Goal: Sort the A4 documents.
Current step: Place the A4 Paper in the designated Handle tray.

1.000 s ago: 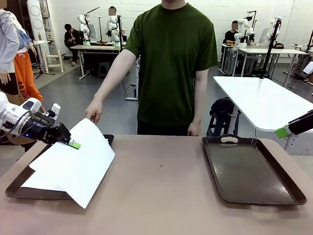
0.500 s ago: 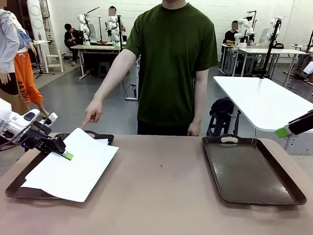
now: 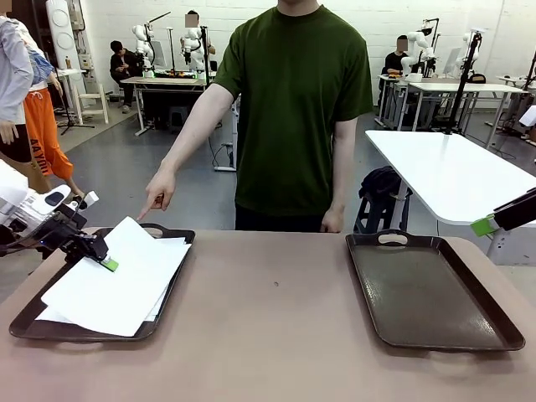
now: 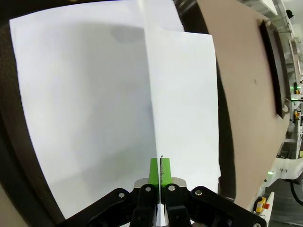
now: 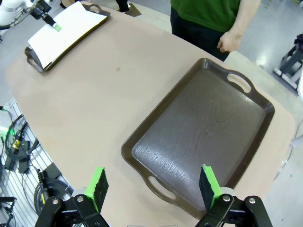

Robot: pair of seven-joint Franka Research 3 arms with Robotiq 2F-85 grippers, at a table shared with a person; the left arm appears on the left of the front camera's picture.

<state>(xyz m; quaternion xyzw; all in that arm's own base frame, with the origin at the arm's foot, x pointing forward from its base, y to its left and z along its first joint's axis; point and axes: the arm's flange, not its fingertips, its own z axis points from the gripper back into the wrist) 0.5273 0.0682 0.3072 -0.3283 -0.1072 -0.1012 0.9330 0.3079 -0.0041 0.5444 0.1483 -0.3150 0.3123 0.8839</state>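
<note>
Several white A4 documents [image 3: 117, 285] lie stacked in the dark brown left tray [image 3: 23, 325]. My left gripper [image 3: 105, 262] is shut on the near-left edge of the top sheet, which lies slightly askew over the others. In the left wrist view the left gripper [image 4: 161, 176] pinches that sheet [image 4: 184, 94] between green pads above the pile [image 4: 85, 118]. My right gripper [image 5: 154, 187] is open and holds nothing, high above the right tray [image 5: 203, 127]; its green tip [image 3: 483, 224] shows at the right edge.
The right tray [image 3: 435, 293] holds nothing. A person in a green shirt stands at the far side, one hand [image 3: 157, 194] pointing down at the left tray's far end. The brown table [image 3: 276, 335] is bare between the trays.
My left gripper has drawn the held sheet left and down, so it now lies almost flat on the pile inside the tray. The person's hand has come to point with one finger.
</note>
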